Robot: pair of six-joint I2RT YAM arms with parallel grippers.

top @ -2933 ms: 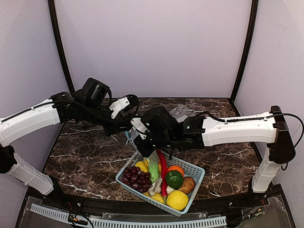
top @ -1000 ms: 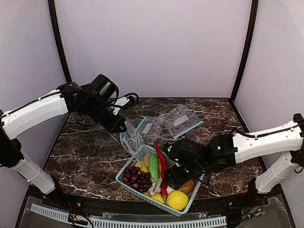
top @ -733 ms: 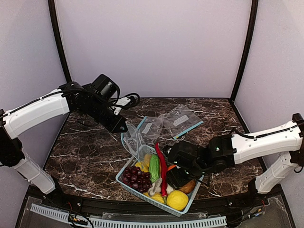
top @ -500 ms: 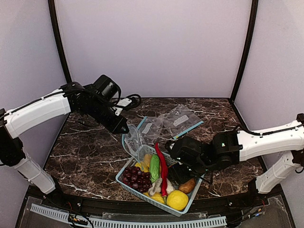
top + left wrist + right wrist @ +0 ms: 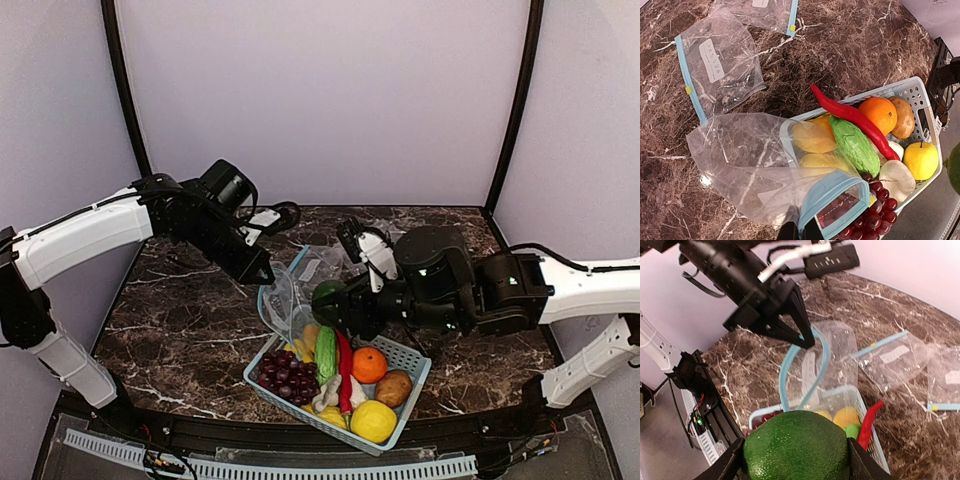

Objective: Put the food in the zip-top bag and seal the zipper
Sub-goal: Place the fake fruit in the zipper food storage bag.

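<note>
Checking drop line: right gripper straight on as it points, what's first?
Likely the open mouth of the zip-top bag, its zipper loop pinched up by the left gripper, ahead of the avocado the right gripper carries. Depth unclear; the basket sits just below.

Left fingers pinching zip-top bag mouth, right fingers gripping avocado just beside it, above basket

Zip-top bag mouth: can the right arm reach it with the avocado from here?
Probably yes. The left gripper pinches the zipper rim, holding the zip-top bag mouth open above the basket's corner. The right gripper holds the avocado just beside it, with nothing between them.
</note>
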